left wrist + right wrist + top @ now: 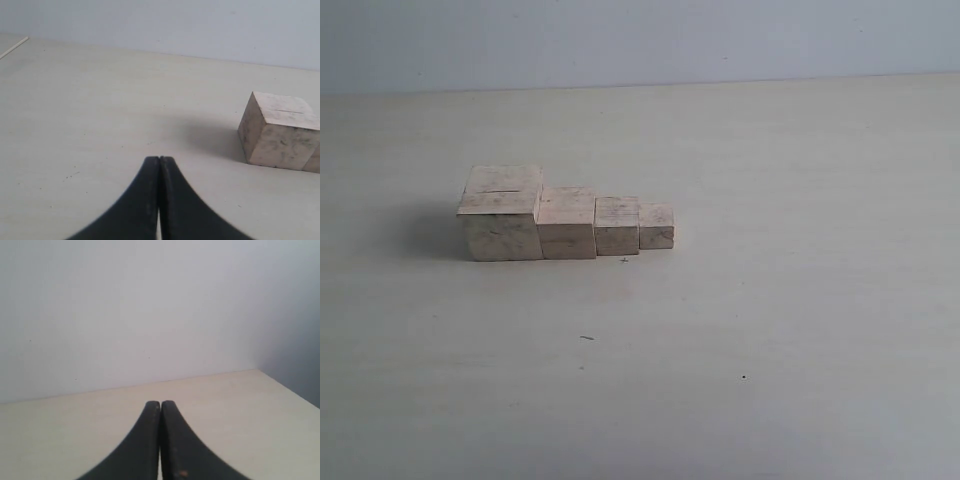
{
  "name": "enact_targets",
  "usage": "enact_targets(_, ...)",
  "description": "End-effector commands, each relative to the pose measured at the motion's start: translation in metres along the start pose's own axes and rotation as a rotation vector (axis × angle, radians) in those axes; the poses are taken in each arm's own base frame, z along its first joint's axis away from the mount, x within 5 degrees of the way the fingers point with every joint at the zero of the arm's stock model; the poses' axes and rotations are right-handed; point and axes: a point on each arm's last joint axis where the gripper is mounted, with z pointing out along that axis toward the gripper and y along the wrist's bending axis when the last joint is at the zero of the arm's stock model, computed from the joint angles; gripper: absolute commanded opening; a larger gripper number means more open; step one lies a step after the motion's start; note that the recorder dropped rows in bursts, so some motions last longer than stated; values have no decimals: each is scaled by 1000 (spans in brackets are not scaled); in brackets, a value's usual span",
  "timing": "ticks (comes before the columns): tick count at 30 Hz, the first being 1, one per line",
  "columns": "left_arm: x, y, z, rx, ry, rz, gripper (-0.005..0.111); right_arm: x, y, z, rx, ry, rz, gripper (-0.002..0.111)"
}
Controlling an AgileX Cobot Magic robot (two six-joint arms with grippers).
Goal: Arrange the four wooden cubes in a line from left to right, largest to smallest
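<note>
On the plain off-white tabletop (770,320) a single row stands left of the middle of the exterior view. The largest pale beige unpainted wooden cube (502,215) is at the left end, the second-largest wooden cube (567,223) is against its right side, then comes the third wooden cube (617,226), and the smallest wooden cube (656,227) is at the right end. Each touches its neighbour and the tops step down like a stair. The front faces lie close to one line, though the smallest seems set slightly back. That order is what the task asks for, so the job reads as finished or very nearly so. The black left gripper (159,161) has its two curved fingers pressed together with nothing between them. It is high over bare table and well apart from the largest cube (277,132), a stand-off that leaves it clear of the row. The black right gripper (160,404) is likewise closed and empty, facing the pale blue-grey wall (150,315) with no cube in its view. Neither arm shows in the exterior view, which suggests both are parked where nothing can nudge the line.
</note>
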Motion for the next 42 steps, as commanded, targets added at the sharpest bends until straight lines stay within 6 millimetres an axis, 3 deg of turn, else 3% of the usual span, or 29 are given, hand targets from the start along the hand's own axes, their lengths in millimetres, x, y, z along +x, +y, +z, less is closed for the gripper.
enact_targets(1,-1,0,0,7,-15,-2,0,-1,-1,-1,11,-26,29,0)
enact_targets(7,-1,0,0,7,-15,-2,0,-3,-2,-1,21,-16,-11,0)
enact_targets(30,-1,0,0,7,-15,-2,0,24,-2,-4,2,253,-51,0)
enact_targets(42,-1,0,0,7,-15,-2,0,25,-2,-4,3,259,-49,0)
